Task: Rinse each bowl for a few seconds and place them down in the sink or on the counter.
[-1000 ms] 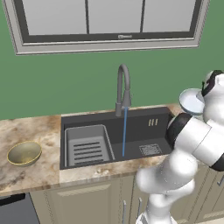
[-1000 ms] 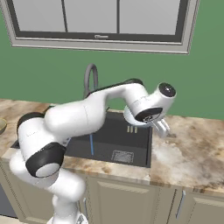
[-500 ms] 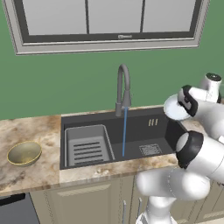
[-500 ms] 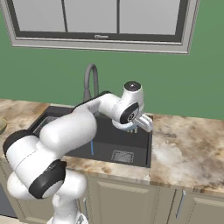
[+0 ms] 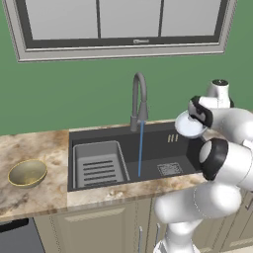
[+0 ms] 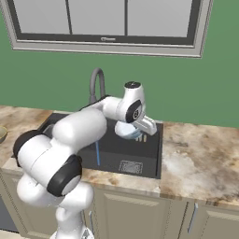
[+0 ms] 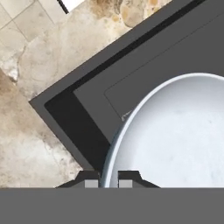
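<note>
My gripper (image 5: 194, 118) is shut on the rim of the pale blue-white bowl (image 5: 189, 126) and holds it in the air over the right end of the dark sink (image 5: 168, 148). From the right side, the gripper (image 6: 143, 125) and bowl (image 6: 127, 131) hang above the sink's back right corner (image 6: 154, 135). In the hand view the bowl's rim (image 7: 175, 135) passes between my fingertips (image 7: 92, 182). The olive-gold bowl (image 5: 27, 173) rests on the counter (image 5: 39, 197) left of the sink. Water (image 5: 141, 148) runs from the faucet (image 5: 140, 99), to the left of the held bowl.
A grey ribbed rack (image 5: 99, 165) fills the sink's left part, and a square drain (image 5: 169, 169) lies right of the stream. Speckled counter (image 6: 200, 158) stretches to the right of the sink. A window and green wall stand behind.
The arm has swung the pale bowl leftward from above the right counter to over the sink's right end. The gripper stays shut on it. The olive-gold bowl has not moved.
</note>
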